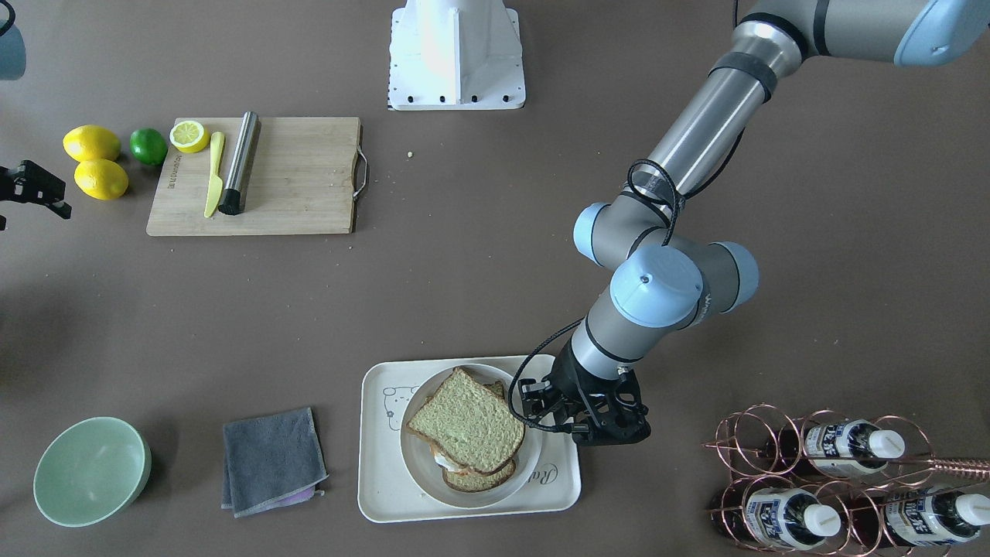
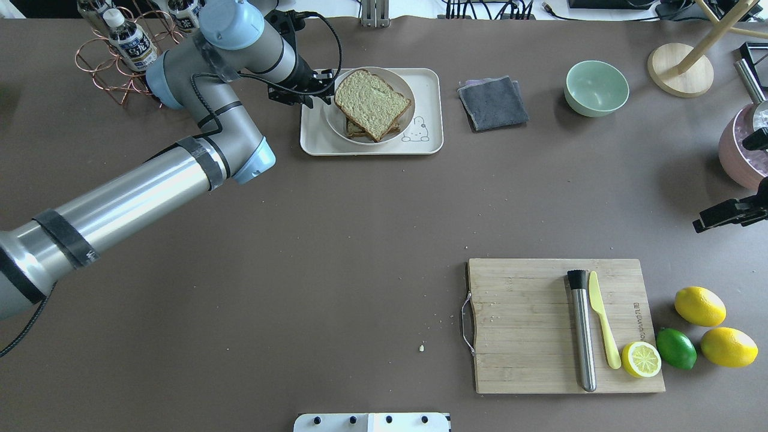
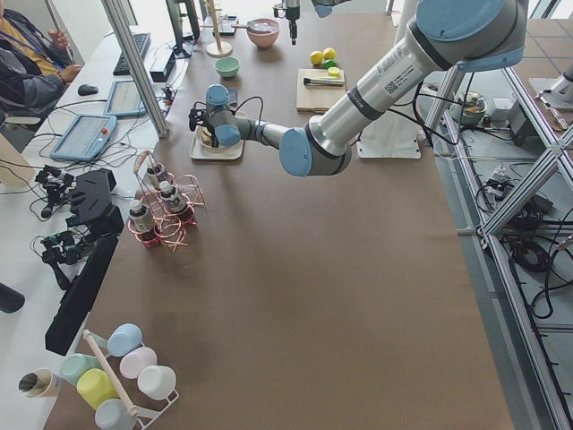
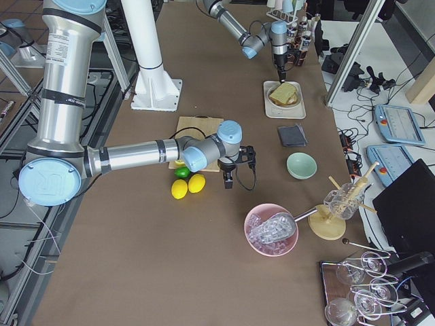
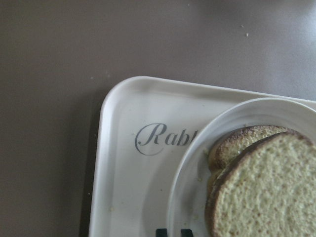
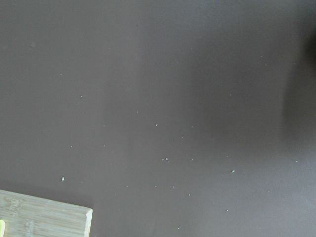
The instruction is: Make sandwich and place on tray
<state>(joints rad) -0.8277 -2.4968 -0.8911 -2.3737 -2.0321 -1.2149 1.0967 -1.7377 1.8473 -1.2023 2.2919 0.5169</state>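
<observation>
The sandwich [image 1: 468,422], two brown bread slices with a bit of white egg between them, lies on a round white plate [image 1: 412,464]. The plate stands on the cream tray [image 1: 379,480]. In the overhead view the sandwich [image 2: 372,102] sits on the plate [image 2: 331,117] in the tray [image 2: 312,141]. My left gripper [image 1: 532,402] points down at the plate's edge nearest its arm. In the left wrist view its fingertips [image 5: 161,232] stand close together astride the plate's rim [image 5: 187,187], beside the sandwich [image 5: 266,192] and the tray's "Rabbit" script [image 5: 163,138]. My right gripper [image 2: 705,223] hovers far off by the lemons; it is open.
A wooden cutting board [image 2: 558,324] holds a steel muddler, a yellow knife and a half lemon. Two lemons and a lime [image 2: 676,348] lie beside it. A grey cloth [image 2: 493,103], a green bowl [image 2: 596,87], a copper bottle rack [image 2: 120,48] and a pink bowl [image 2: 744,150] stand around the table.
</observation>
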